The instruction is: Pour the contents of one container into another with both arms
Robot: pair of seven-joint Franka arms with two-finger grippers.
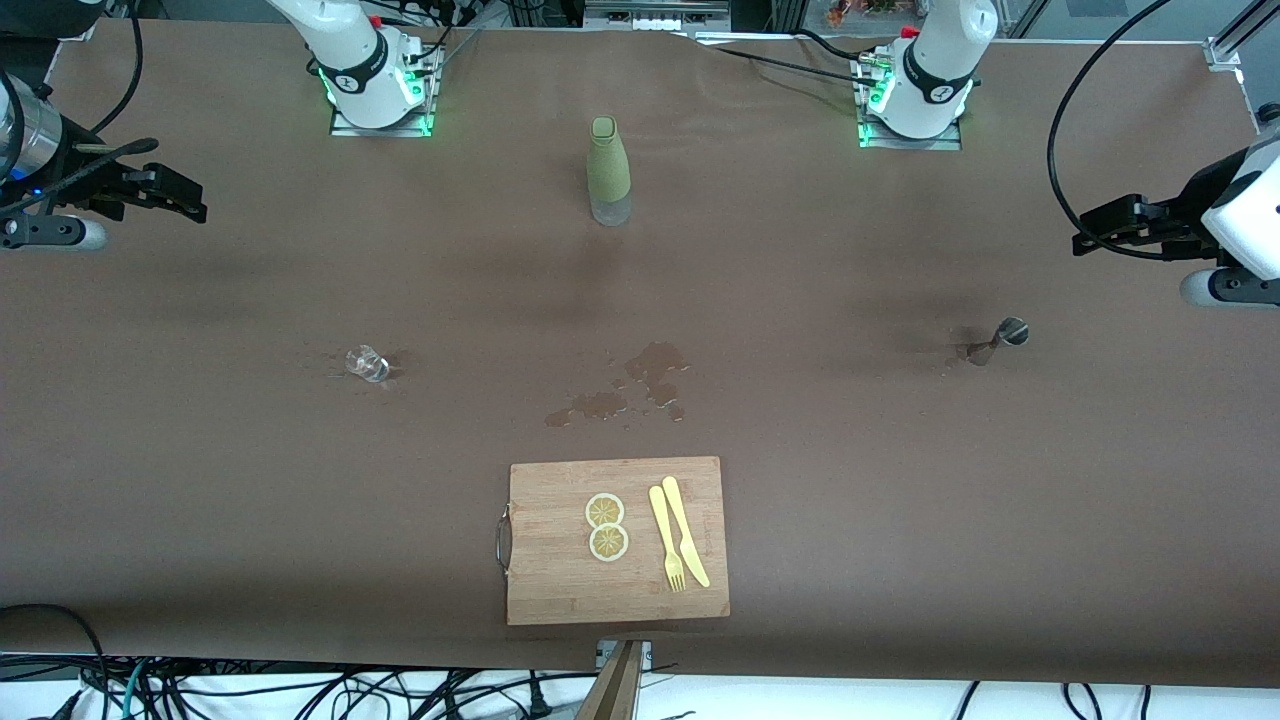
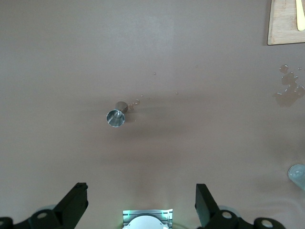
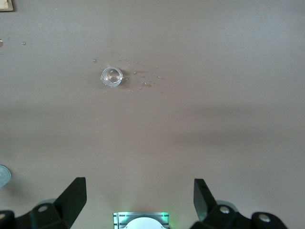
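A small clear glass (image 1: 367, 364) (image 3: 111, 77) stands toward the right arm's end of the table, with droplets around it. A metal jigger (image 1: 1000, 340) (image 2: 116, 116) stands toward the left arm's end. A green bottle (image 1: 609, 170) with a clear base is upright between the two robot bases. My right gripper (image 1: 185, 195) (image 3: 138, 182) hangs open and empty high over its end of the table, apart from the glass. My left gripper (image 1: 1100, 228) (image 2: 139, 188) is open and empty above its own end, apart from the jigger.
A wooden cutting board (image 1: 560, 580) (image 2: 283, 24) lies near the front edge with two lemon slices (image 1: 606, 526), a yellow fork (image 1: 665, 540) and a yellow knife (image 1: 686, 530) on it. A patch of spilled liquid (image 1: 640, 385) (image 2: 290, 88) lies between the board and the bottle.
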